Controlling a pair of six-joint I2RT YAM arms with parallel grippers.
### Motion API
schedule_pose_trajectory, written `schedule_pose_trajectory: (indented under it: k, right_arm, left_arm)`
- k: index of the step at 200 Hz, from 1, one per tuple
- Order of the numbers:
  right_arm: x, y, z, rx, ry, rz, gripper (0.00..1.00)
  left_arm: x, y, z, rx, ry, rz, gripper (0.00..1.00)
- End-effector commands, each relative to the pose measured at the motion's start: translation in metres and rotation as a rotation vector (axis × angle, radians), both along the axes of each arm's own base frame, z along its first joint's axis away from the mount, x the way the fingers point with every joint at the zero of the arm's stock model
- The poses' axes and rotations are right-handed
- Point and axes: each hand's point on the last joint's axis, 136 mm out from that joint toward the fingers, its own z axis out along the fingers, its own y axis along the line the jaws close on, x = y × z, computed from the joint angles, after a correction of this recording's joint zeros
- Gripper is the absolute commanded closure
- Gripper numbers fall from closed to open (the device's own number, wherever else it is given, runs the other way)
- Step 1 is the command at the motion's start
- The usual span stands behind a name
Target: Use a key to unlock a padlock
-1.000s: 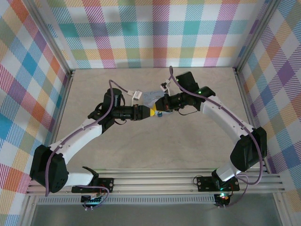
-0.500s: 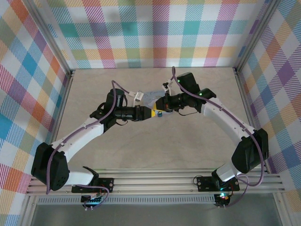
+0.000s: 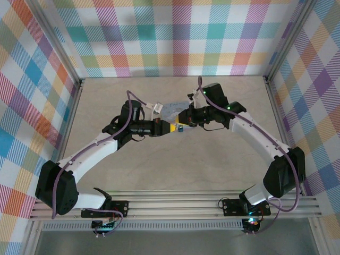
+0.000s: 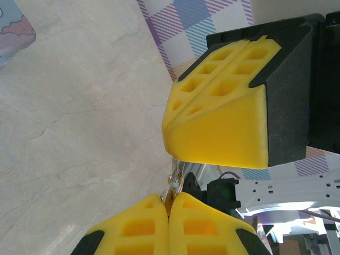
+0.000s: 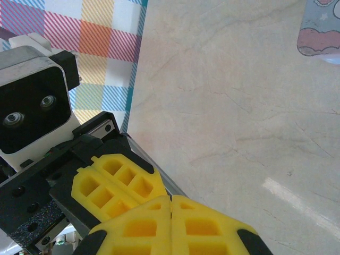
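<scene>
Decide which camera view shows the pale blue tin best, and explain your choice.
The top external view is best: the tin shows most of its lid there, so its shape and position are readable, though it is small. The left wrist view catches just one rounded corner. The right wrist view catches another corner with some cartoon print.

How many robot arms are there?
2. The left arm reaches in from the bottom left and the right arm from the bottom right. Their tips meet over the middle of the table. None seems hidden.
</scene>
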Motion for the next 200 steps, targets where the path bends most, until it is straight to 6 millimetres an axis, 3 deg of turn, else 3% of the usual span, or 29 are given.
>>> schedule_pose_trajectory:
  k: [1,13,41,77,126,200]
  right_arm:
    - [-0.004,0.0,0.017,0.042,-0.039,-0.001,0.9]
    - [-0.003,-0.001,0.02,0.047,-0.044,-0.015,0.78]
    - [0.003,-0.008,0.029,0.087,-0.04,-0.072,0.6]
    - [0.009,-0.018,0.036,0.152,-0.017,-0.132,0.64]
    - [0.001,-0.012,0.026,0.169,0.027,-0.068,0.74]
    - [-0.001,-0.007,0.017,0.175,0.054,-0.025,0.66]
  left_arm:
    - [0.003,0.0,0.006,0.0,-0.028,0.018,1.0]
    - [0.004,0.0,0.005,0.002,-0.029,0.021,1.0]
    - [0.005,0.001,0.006,0.004,-0.04,0.028,1.0]
    - [0.005,0.002,0.009,-0.003,-0.058,0.034,1.0]
    - [-0.001,0.0,0.022,-0.043,-0.092,0.005,1.0]
    - [-0.006,-0.001,0.038,-0.09,-0.117,-0.023,1.0]
